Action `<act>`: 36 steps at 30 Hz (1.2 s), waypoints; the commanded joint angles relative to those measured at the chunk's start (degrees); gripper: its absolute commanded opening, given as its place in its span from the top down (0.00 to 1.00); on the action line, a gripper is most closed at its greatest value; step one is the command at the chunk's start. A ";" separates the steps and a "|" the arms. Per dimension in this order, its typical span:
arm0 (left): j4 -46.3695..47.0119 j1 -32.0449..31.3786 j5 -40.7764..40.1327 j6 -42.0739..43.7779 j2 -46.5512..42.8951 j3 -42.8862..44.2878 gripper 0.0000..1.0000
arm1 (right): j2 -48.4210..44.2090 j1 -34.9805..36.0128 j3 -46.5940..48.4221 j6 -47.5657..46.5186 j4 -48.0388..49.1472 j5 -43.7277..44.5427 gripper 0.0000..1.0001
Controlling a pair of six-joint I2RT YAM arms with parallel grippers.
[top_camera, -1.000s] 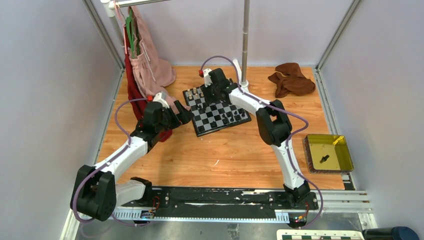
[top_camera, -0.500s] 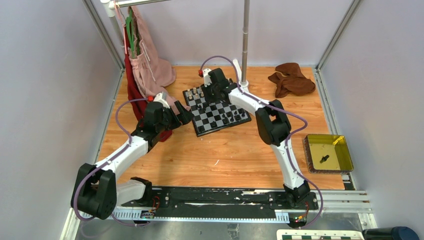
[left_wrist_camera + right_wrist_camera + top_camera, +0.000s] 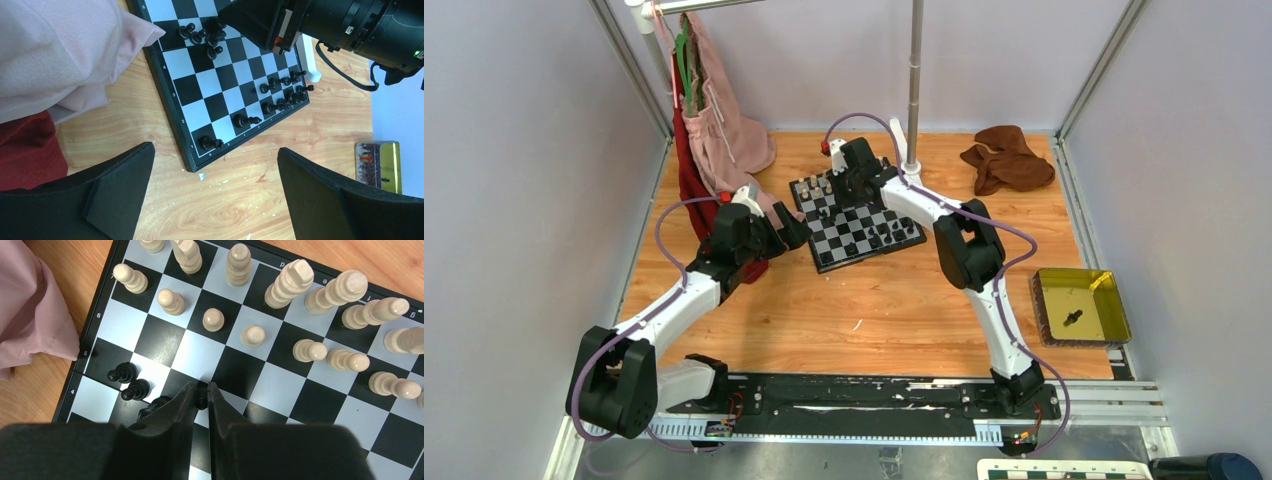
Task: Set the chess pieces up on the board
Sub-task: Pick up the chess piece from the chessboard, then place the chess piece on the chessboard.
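Since it strays beside the cream chess pieces, my right gripper is clamped on a tiny black pawn on the black-and-white checkered board; my left gripper gapes empty.

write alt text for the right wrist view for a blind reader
The right gripper pinches a small black piece over the board. Cream pieces stand in rough rows beyond it, black pawns sit to its left, and pink cloth lies by the board's left edge.
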 commanded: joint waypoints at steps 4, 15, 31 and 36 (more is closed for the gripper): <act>-0.22 0.49 -0.12 0.45 0.07 1.33 0.00 | 0.15 0.03 0.35 -0.16 -1.60 0.15 0.89; -1.68 0.49 -0.71 0.52 -2.19 1.49 0.00 | -5.93 -0.12 -5.03 -1.51 -0.30 2.00 0.99; -3.65 0.49 -1.06 -0.92 -7.12 0.88 0.00 | -19.07 1.62 -21.97 -1.51 2.83 3.94 1.00; -3.73 0.49 -1.26 -1.36 -8.14 0.39 0.00 | -21.23 2.14 -25.34 -1.19 3.08 4.00 1.00</act>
